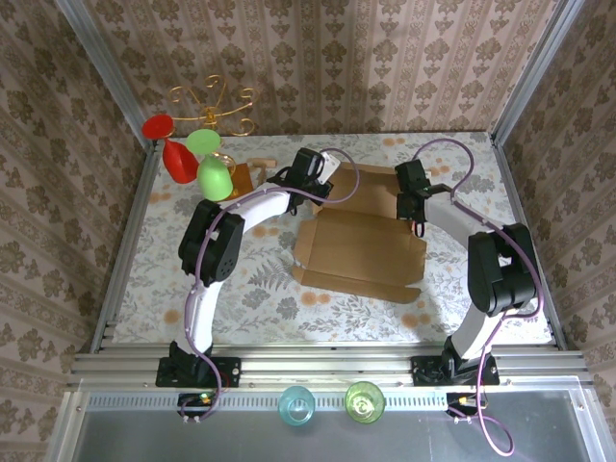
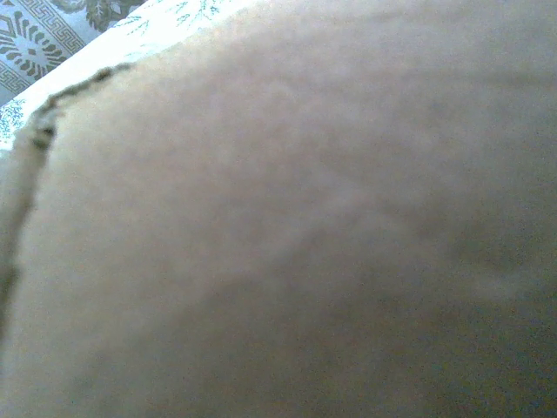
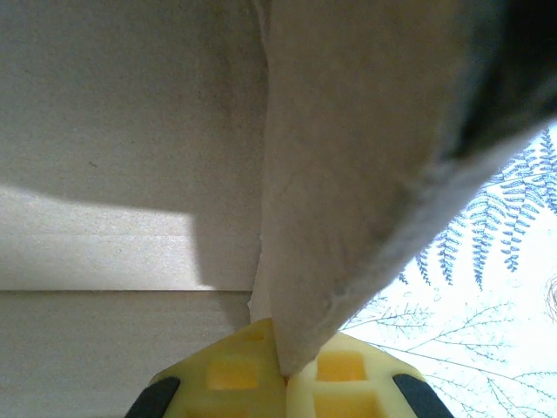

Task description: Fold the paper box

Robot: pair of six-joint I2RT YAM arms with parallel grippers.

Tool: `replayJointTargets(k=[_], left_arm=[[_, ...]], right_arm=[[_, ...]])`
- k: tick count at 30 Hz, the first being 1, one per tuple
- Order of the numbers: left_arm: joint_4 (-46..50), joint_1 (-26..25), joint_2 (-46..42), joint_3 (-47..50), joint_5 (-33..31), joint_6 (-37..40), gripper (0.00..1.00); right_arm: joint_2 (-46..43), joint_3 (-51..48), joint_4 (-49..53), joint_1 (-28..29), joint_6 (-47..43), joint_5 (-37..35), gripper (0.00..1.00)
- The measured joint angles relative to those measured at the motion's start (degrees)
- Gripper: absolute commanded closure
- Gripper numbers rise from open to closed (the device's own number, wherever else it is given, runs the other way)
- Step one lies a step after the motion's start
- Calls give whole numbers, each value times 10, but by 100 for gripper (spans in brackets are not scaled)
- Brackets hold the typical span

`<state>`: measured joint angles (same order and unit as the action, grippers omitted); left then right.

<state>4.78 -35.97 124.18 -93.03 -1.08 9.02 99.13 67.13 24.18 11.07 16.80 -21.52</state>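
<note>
Paper box [image 1: 361, 250] lies part unfolded at the centre of the table [image 1: 144, 260], its near edge with small tabs toward 6 o'clock and its far panels under both grippers. From above, bare patterned cloth lies open from 6 to 8 o'clock of it. A small wooden board [image 1: 245, 175] sits close at 10 o'clock, and the right arm crowds 3 o'clock.

The right gripper [image 3: 283, 361] shows in its wrist view with yellow fingers [image 3: 235, 379] pinched on the corner of a raised flap of the paper box, beside a flat panel with a crease. From above, the left gripper [image 1: 322, 178] sits at the far left corner at 11 o'clock. Its jaws are closed narrow, and whether cardboard sits between them cannot be told. Its wrist view gives blurred cardboard with one ragged edge at 10 o'clock
</note>
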Motion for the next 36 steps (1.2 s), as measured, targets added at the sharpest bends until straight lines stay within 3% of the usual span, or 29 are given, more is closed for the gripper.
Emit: replayJointTargets(k=[14, 21, 25, 32, 36], left_arm=[[2, 0, 0, 0, 1, 0, 100], [4, 0, 3, -5, 2, 0, 100], [12, 0, 6, -12, 2, 0, 100], [27, 1, 12, -25, 2, -3, 100], [38, 0, 21, -42, 2, -9, 100]], right_arm=[[14, 0, -34, -37, -35, 59, 69], [35, 22, -42, -41, -46, 60, 68], [49, 36, -44, -41, -46, 57, 74], [72, 69, -26, -41, -40, 35, 99], [87, 94, 7, -38, -19, 8, 100]])
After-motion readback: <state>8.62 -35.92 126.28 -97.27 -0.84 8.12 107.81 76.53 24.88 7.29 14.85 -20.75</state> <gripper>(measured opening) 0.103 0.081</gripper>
